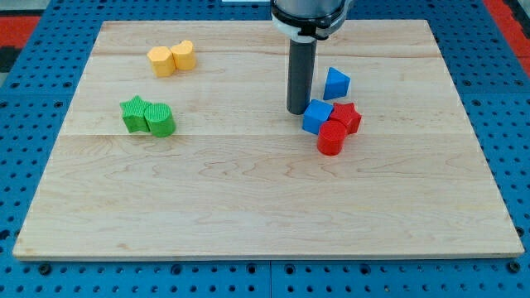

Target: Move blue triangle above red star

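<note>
a light wooden counter (265,190) fills most of the view, resting on a blue pegboard surface (25,124) with small round holes. a thick dark rod comes down from the view's top centre, and my tip (298,112) sits on the wood just right of the middle. the arm carries no claw, only this rod, so there is nothing to be open or closed. the blue triangle (336,84) lies just to the view's right of the rod, a little higher up than my tip, close beside it, though whether they touch cannot be told. below the triangle is a tight cluster of three blocks: a blue cube (316,116) just right of and slightly below my tip, the red star (345,117) pressed against the cube's right side, and a red cylinder (331,139) touching both from below. the blue triangle sits above this cluster, near the red star but apart from it. far off on the view's left, a green star (133,113) and a green cylinder (161,121) touch each other. toward the view's upper left, two yellow blocks stand side by side and touching, the left yellow block (161,61) and the right yellow block (184,55), their exact shapes hard to tell.
</note>
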You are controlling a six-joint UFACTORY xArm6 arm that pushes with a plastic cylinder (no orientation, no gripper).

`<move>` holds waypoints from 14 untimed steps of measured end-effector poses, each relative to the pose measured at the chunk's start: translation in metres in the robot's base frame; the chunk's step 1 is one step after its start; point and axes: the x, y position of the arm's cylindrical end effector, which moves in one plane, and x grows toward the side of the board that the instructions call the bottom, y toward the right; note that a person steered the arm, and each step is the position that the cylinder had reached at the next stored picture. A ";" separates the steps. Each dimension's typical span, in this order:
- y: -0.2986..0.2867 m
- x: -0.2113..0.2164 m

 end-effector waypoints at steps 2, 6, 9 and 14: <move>-0.027 -0.062; 0.042 -0.076; 0.060 -0.032; 0.198 -0.010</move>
